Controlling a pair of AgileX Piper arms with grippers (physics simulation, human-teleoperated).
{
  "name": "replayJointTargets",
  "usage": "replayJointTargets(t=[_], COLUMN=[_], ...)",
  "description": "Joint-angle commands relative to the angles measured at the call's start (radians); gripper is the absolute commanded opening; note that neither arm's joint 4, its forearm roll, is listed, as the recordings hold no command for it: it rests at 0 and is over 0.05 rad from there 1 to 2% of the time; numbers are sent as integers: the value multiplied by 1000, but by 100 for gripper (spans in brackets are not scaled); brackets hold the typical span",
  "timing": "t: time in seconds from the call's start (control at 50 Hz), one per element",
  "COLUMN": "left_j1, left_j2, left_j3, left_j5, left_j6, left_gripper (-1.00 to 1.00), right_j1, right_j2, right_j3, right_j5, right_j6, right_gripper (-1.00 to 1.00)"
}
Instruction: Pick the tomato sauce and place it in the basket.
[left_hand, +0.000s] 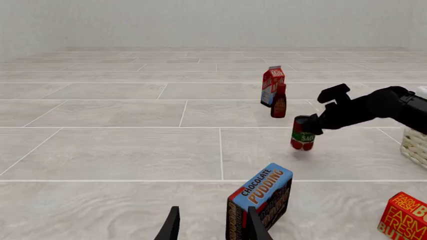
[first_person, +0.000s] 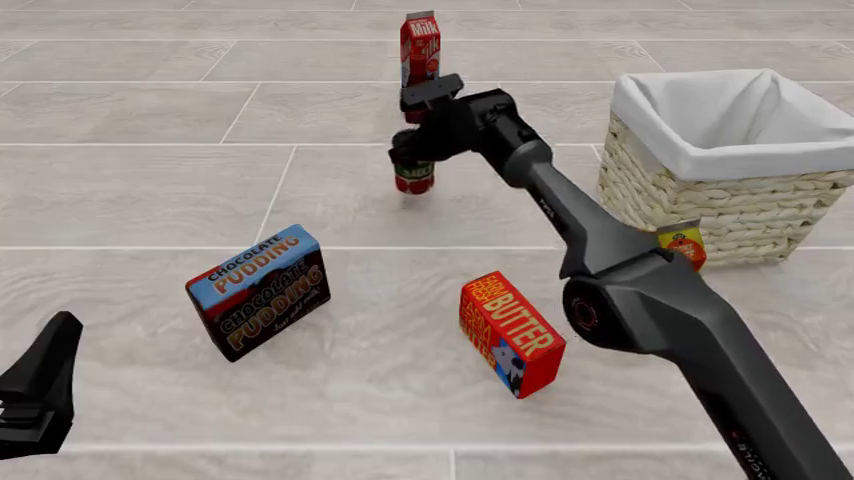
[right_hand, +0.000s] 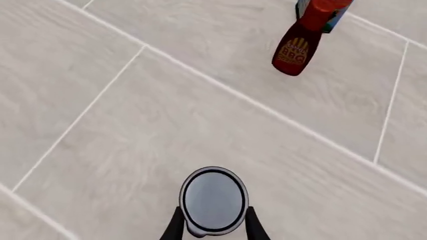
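The tomato sauce (first_person: 415, 177), a small can with a dark top, green band and red base, is upright between the fingers of my right gripper (first_person: 414, 158), which is shut on its top. It seems to hang just above the floor, left of the basket (first_person: 747, 190). The right wrist view shows the can's grey lid (right_hand: 213, 199) between the two fingers (right_hand: 176, 226). The left wrist view shows the can (left_hand: 302, 139), the right gripper (left_hand: 305, 125) and the basket's edge (left_hand: 415, 146). My left gripper (first_person: 40, 395) is open and empty at the near left; its gripper (left_hand: 213, 227) frames the pudding box.
A milk carton (first_person: 420, 45) and a dark red bottle (left_hand: 279, 101) stand just behind the can. A chocolate pudding box (first_person: 260, 292) and a butter box (first_person: 510, 335) lie nearer me. A small orange pack (first_person: 683, 243) leans at the basket's front.
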Motion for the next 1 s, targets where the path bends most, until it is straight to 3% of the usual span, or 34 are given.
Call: replayJointTargets(t=[0.02,0.12,0.14,0.18,0.24,0.52,0.7,1.0], left_j1=[0,0,0,0,0,0,0,0], left_j2=[0,0,0,0,0,0,0,0], left_j3=[0,0,0,0,0,0,0,0], left_j5=[0,0,0,0,0,0,0,0], left_j6=[0,0,0,0,0,0,0,0], left_gripper=[100,100,100,100,100,100,100,100], right_j1=[-18,-26,-29,-35,-47,-123,-182,-266], right_j2=[-102,-159,-198,-333,-458,-828,-998,-1165], right_j3=[-2,15,60,290,456,858,1024,1166], right_j5=[24,33,16,-94,-166,-293,-334,-355], right_j6=[-2,-13,-15,-21,-35,-63,-78,-95], right_gripper=[-100,-100,-100,-100,-100,-100,-100,-100])
